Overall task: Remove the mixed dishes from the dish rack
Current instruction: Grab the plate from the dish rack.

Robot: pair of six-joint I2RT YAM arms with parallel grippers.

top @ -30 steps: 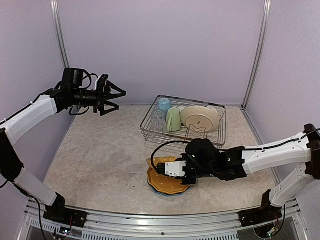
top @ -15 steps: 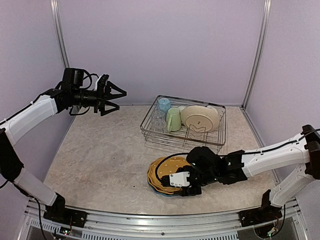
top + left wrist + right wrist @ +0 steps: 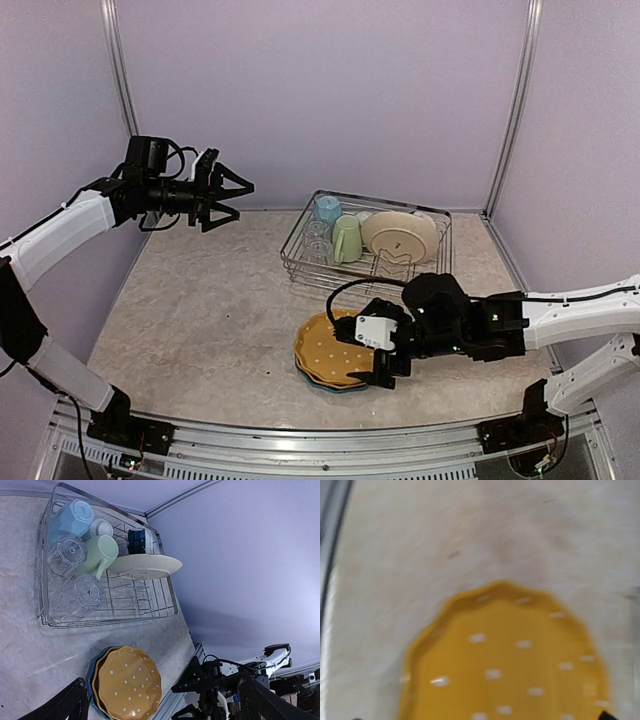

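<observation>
The dish rack [image 3: 300, 268] stands at the back of the table. It holds a cream plate [image 3: 400, 235], a pale green mug [image 3: 347, 238], a light blue mug [image 3: 327, 209], clear glasses [image 3: 317, 240] and a dark bowl [image 3: 136, 540]. In front of it the dotted yellow plate [image 3: 335, 350] lies flat on another yellow plate, with a blue plate [image 3: 322, 386] beneath. My right gripper [image 3: 358, 355] is open at that stack's right edge, over the rim and holding nothing. The right wrist view looks down on the yellow plate [image 3: 510, 665]. My left gripper [image 3: 243, 198] hangs open and empty, high at the back left.
Purple walls and metal corner posts [image 3: 512, 110] enclose the table on three sides. A metal rail [image 3: 300, 450] runs along the near edge by the arm bases. Marbled tabletop [image 3: 200, 310] lies bare to the left of the plates.
My right gripper went from shut on the yellow plate to open, leaving it on the other yellow plate, and drew back to the right. The left arm has not moved.
</observation>
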